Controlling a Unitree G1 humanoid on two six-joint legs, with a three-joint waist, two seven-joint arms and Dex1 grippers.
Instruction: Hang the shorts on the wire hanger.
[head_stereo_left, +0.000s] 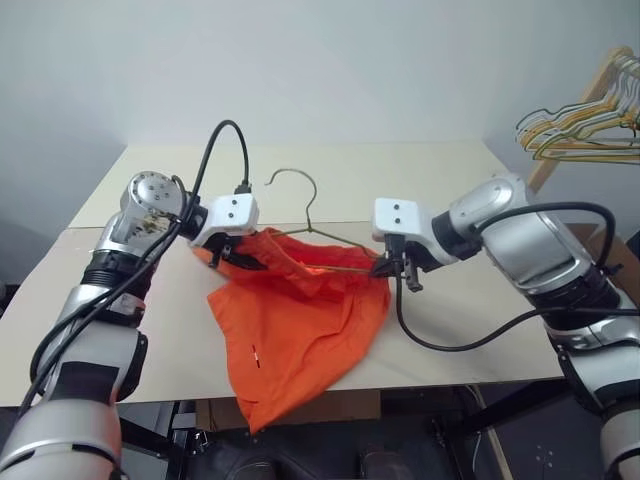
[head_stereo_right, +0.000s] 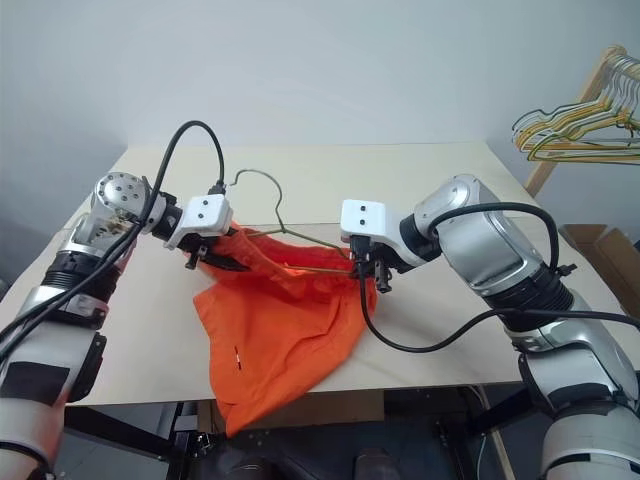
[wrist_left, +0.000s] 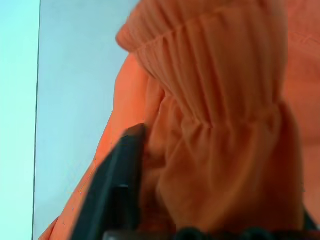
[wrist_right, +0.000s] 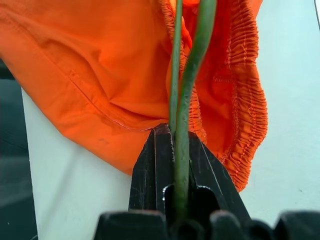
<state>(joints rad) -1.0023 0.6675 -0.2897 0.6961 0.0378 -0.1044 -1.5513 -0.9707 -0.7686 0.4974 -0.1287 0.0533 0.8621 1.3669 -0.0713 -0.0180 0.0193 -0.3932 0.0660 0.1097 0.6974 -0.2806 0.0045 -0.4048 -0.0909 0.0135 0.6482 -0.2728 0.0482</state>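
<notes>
The bright orange shorts (head_stereo_left: 300, 320) drape from the thin green wire hanger (head_stereo_left: 312, 195) and spill over the table's front edge. The hanger's hook rises behind the fabric. My right gripper (head_stereo_left: 390, 268) is shut on the hanger's wire at its right corner; in the right wrist view the wire (wrist_right: 182, 125) runs up between the closed black fingers (wrist_right: 150, 170). My left gripper (head_stereo_left: 238, 258) is at the left end of the gathered waistband. In the left wrist view the bunched waistband (wrist_left: 215, 125) is pinched against a black finger (wrist_left: 120, 180).
The beige table (head_stereo_left: 420, 180) stretches behind the shorts, its front edge close to me. A bunch of gold and yellowish wire hangers (head_stereo_left: 580, 135) hangs on a wooden rack at the far right. A cardboard box (head_stereo_right: 600, 250) sits beyond the table's right side.
</notes>
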